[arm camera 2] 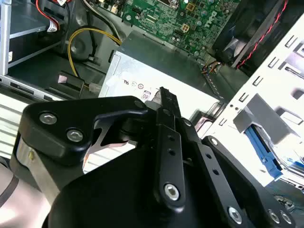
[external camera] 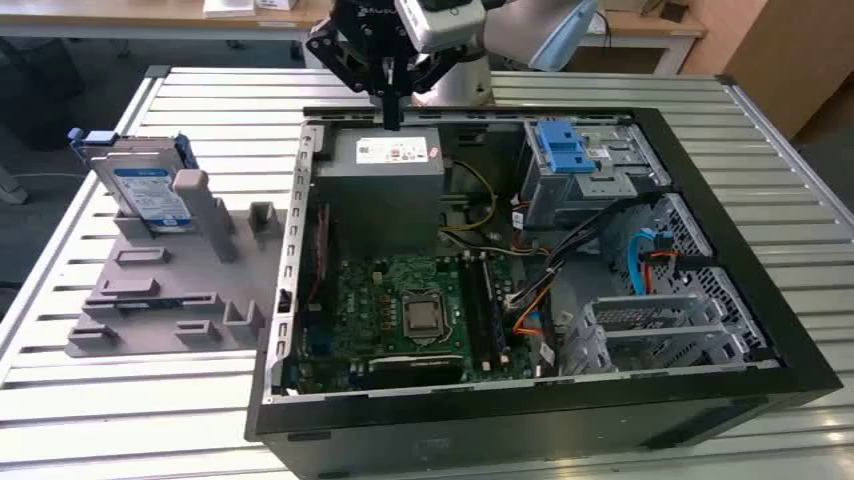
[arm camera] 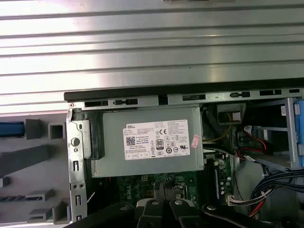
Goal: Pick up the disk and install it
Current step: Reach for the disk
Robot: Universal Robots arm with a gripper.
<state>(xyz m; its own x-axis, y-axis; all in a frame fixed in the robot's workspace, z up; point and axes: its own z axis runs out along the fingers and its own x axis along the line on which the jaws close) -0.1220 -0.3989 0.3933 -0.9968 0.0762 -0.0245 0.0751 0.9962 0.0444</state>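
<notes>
- Gripper (external camera: 391, 120) pinched closed, nothing in it, hanging just above the grey box (external camera: 387, 165).
- Disk (external camera: 150, 195) stands well away from it, upright in the grey holder (external camera: 167, 290).

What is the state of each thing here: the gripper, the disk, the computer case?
Gripper: shut, empty, above the grey box.
Disk: standing in the grey holder, not yet picked up.
Computer case: lying on its side, open, inside exposed.
</notes>
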